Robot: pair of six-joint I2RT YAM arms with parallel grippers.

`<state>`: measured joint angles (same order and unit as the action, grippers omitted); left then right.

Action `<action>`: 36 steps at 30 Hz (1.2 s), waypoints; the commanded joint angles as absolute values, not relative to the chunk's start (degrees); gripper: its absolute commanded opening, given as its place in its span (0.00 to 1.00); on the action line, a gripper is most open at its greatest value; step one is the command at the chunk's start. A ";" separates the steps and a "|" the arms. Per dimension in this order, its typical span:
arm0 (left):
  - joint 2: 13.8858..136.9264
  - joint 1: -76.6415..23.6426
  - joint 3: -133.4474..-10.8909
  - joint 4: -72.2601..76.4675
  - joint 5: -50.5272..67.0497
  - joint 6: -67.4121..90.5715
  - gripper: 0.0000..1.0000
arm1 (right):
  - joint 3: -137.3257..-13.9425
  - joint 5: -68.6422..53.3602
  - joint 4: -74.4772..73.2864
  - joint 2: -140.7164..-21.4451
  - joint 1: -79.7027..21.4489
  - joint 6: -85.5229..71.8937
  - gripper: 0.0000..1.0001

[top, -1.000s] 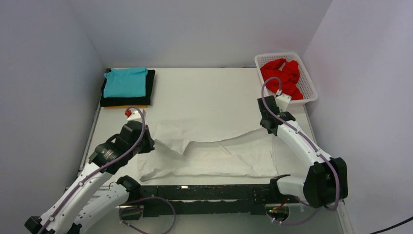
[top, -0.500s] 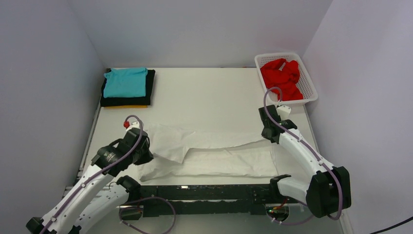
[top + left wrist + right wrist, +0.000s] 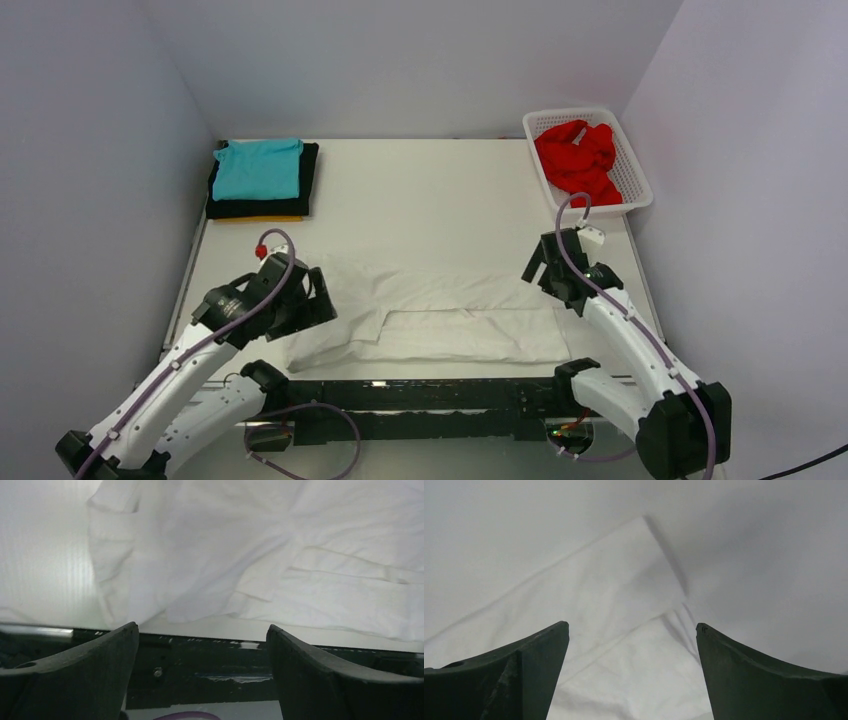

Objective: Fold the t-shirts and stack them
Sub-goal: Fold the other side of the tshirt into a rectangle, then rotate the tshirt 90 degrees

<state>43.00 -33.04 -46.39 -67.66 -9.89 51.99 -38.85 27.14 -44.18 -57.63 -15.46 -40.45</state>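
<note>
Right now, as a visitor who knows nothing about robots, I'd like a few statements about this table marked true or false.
1. The white t-shirt lies spread on the table between the two arms. True.
2. The red t-shirt is folded on top of the teal one. False: it lies crumpled in the white basket at the far right.
3. The teal t-shirt lies folded on the black t-shirt in the far left corner. True.
4. The left gripper is clamped on the white t-shirt. False: its jaws stand wide apart with nothing between them.
5. The right gripper is open. True.
</note>
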 commanded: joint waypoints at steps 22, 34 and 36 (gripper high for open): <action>108.53 -21.91 -65.55 -10.87 0.19 47.67 0.99 | -30.72 -23.34 -9.95 -76.01 -17.55 -30.10 1.00; 158.85 -23.55 -134.31 3.73 19.52 60.35 0.99 | -33.11 -43.50 1.78 -87.66 -35.13 -30.28 1.00; 162.90 -24.00 -138.63 6.28 19.07 63.26 0.99 | -34.69 -43.90 2.76 -90.82 -37.47 -30.54 1.00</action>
